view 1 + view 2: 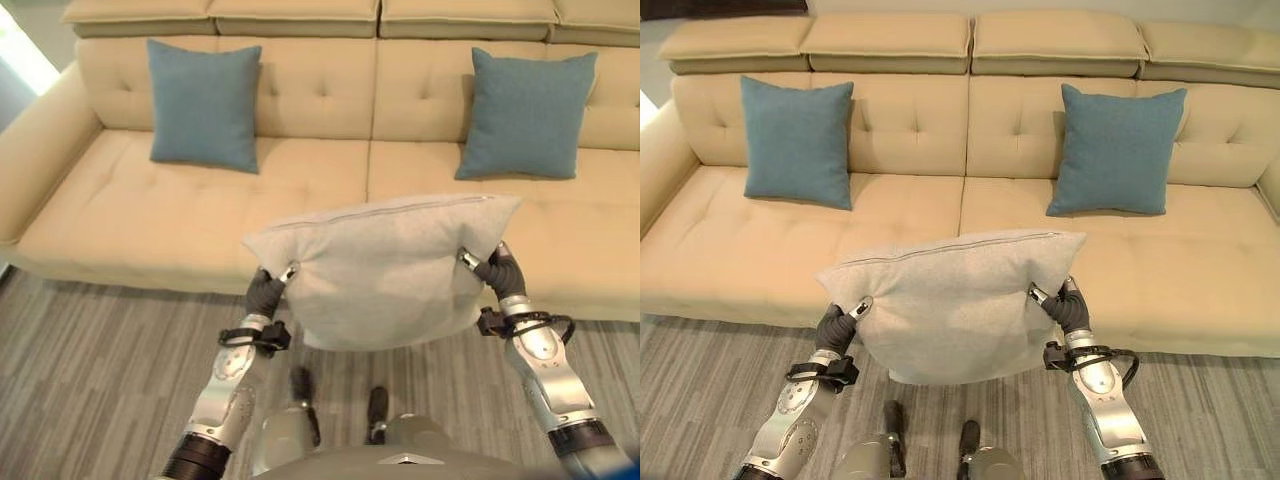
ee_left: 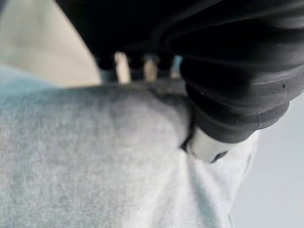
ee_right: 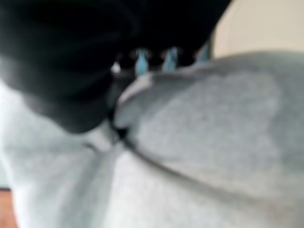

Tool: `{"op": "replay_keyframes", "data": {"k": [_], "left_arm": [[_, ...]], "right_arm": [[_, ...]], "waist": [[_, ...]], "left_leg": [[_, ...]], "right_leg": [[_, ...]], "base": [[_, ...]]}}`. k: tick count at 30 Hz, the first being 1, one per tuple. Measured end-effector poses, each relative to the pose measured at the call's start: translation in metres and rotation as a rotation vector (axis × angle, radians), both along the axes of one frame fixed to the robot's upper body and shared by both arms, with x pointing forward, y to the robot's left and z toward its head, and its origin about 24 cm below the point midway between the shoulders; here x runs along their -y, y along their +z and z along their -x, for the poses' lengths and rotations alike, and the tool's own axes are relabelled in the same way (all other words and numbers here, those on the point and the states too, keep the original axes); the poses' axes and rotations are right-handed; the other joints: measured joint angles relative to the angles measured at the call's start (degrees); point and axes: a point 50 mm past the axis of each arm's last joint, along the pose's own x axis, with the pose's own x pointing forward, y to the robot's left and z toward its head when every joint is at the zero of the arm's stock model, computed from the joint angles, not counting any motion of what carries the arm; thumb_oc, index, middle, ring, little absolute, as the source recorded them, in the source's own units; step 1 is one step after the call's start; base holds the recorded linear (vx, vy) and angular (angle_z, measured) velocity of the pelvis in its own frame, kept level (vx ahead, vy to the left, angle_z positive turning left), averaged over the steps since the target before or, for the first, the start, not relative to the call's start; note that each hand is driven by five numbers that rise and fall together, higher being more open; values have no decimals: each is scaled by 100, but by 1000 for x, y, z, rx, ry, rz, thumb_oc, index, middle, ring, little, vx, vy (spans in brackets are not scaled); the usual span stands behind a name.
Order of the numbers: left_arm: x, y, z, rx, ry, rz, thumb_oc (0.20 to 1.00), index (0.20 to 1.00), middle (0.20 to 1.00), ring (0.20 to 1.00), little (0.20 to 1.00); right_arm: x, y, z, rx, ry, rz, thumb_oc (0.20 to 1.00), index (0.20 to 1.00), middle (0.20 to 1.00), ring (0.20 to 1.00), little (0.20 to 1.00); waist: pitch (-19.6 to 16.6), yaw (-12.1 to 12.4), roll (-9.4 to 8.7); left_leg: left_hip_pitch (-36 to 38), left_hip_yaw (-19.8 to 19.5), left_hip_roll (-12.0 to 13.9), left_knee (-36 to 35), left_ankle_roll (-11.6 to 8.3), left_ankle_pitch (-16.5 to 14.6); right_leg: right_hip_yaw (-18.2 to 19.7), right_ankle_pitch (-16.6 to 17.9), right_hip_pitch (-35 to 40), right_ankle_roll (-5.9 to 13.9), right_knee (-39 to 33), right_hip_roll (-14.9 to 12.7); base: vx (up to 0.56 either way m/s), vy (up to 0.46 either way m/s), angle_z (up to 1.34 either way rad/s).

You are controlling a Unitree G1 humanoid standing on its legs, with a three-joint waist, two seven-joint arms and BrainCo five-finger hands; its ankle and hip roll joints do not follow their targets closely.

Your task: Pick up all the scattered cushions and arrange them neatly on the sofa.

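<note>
Grey striped wood-look floor (image 1: 90, 360) runs in front, with a bright window patch (image 1: 22, 50) at far left.

Even, soft indoor light; head views clear, wrist views blurred.
Bright glare enters beside the sofa (image 1: 200, 215) at its left end. The grey cushion (image 1: 950, 300) is smeared and out of focus in both wrist views, more so in the right one.

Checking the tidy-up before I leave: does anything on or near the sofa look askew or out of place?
Only the grey cushion is off the sofa, held in the air before it between the left hand and right hand. The two blue cushions lean upright against the backrest, the right one slightly tilted.
</note>
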Motion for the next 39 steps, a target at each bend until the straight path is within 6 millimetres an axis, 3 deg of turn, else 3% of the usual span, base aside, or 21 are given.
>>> {"op": "replay_keyframes", "data": {"k": [2,4,5,8,10,14,15,17,20,22,23,25,26,29,30,31,32,33,36,38,39], "left_arm": [[-3,-3,3,-17,10,-5,200,200,200,200,200],[-2,-4,4,-22,5,-6,200,200,200,200,200],[0,-3,2,-15,-5,0,200,200,200,200,200],[-2,3,-3,7,-8,-17,200,200,200,200,200],[-7,9,-7,35,5,-51,200,200,200,200,200],[-18,13,-8,54,37,-78,200,200,200,200,200],[-25,13,-7,50,71,-82,200,200,200,200,200],[-26,14,-7,52,73,-87,200,200,200,200,200],[-27,11,-4,38,71,-90,200,200,200,200,200],[-24,7,0,22,69,-78,200,200,200,200,200],[-25,6,1,22,79,-82,200,200,200,200,200],[-22,7,0,26,56,-97,200,200,200,200,200],[-19,4,2,20,39,-100,200,200,200,200,200],[-7,1,3,10,11,-65,200,200,200,200,200],[-6,1,3,13,14,-62,200,200,200,200,200],[-7,2,2,15,16,-63,200,200,200,200,200],[-8,2,2,16,22,-67,200,200,200,200,200],[-9,2,2,11,24,-70,200,200,200,200,200],[-8,2,1,8,18,-71,200,200,200,200,200],[-7,4,-1,14,7,-77,200,200,200,200,200],[-8,5,-2,19,6,-82,200,200,200,200,200]], "right_arm": [[-3,-4,2,-14,7,-15,200,200,200,200,200],[-4,-4,2,-12,0,-25,200,200,200,200,200],[-1,-1,2,-3,-8,-19,200,200,200,200,200],[-4,2,1,18,-12,-36,200,200,200,200,200],[-6,3,0,21,-3,-38,200,200,200,200,200],[-16,1,0,11,40,-41,200,200,200,200,200],[-23,3,-4,21,73,-40,200,200,200,200,200],[-24,4,-4,22,76,-40,200,200,200,200,200],[-24,2,-3,13,75,-41,200,200,200,200,200],[-22,0,-3,8,68,-36,200,200,200,200,200],[-21,0,-3,7,76,-26,200,200,200,200,200],[-17,-5,3,-16,63,-23,200,200,200,200,200],[-13,-6,4,-24,52,-19,200,200,200,200,200],[-4,-2,2,-6,11,-25,200,200,200,200,200],[-5,-1,1,3,8,-38,200,200,200,200,200],[-5,-1,0,3,5,-38,200,200,200,200,200],[-6,-3,0,-6,9,-36,200,200,200,200,200],[-7,-5,1,-15,11,-40,200,200,200,200,200],[-6,-9,1,-31,-4,-62,200,200,200,200,200],[-7,-2,-5,-3,-2,-61,200,200,200,200,200],[-7,2,-8,11,4,-55,200,200,200,200,200]], "waist": [[9,44,-5],[-17,-88,104],[-67,-184,255],[-60,-273,219],[-27,-242,340],[9,-216,390],[25,-55,406],[21,-99,392],[-55,-91,175],[-55,-109,250],[-55,-102,258],[-79,-236,183],[-128,-242,200],[-86,-93,160],[-86,38,97],[-75,91,28],[-65,84,10],[-55,53,18],[-40,9,-138],[-7,-53,-58],[-28,-39,165]], "left_leg": [[125,28,69,83,150,108],[410,43,-108,96,191,149],[600,29,-157,26,561,517],[843,288,-466,-75,808,342],[1053,445,-672,-22,924,160],[1236,626,-810,-101,1113,-72],[1361,886,-794,-247,1107,-57],[1386,943,-798,-272,1066,-89],[1399,955,-878,-235,947,-149],[1390,934,-684,-181,801,-197],[1371,829,-621,-179,658,-286],[1269,619,-476,34,512,-306],[1320,588,-365,71,451,-305],[527,293,172,2367,199,-258],[161,-351,-25,2644,119,-613],[58,-745,-326,1613,123,-597],[109,-843,-321,526,156,-435],[38,-826,-209,109,115,-253],[426,-376,-231,235,166,-157],[1100,-270,-924,-403,683,103],[1277,-233,-857,-381,961,347]], "right_leg": [[210,-10,129,19,-20,86],[364,-96,294,135,-2,90],[484,-187,330,178,76,115],[680,-411,220,406,464,-240],[800,-745,-212,701,1650,-563],[753,-1104,-1076,945,3080,-889],[687,-1055,-1350,947,2904,-957],[567,-834,-1498,963,2331,-1020],[495,54,-1350,894,1489,-1059],[432,162,-1259,699,1302,-889],[302,-124,-1638,926,1942,-870],[406,-293,-1603,857,1757,-705],[263,-219,-1473,460,1651,-611],[-159,-467,-718,32,1146,-325],[22,-396,-534,56,922,-208],[136,-227,-394,291,528,-131],[139,-88,-257,255,285,4],[255,-137,-73,324,146,181],[341,-173,106,408,82,267],[531,-176,391,408,119,213],[633,-269,412,450,318,358]], "base": [[203,146,-73],[143,133,-61],[251,273,-44],[147,192,-37],[99,182,-48],[117,107,-24],[73,-8,-70],[36,-4,-44],[102,-57,-1],[387,-256,-12],[103,-110,-1],[124,-155,49],[202,-246,85],[244,-148,44],[250,12,-29],[381,110,-52],[327,131,-49],[406,203,-51],[327,264,-26],[305,324,-27],[162,245,-43]]}}
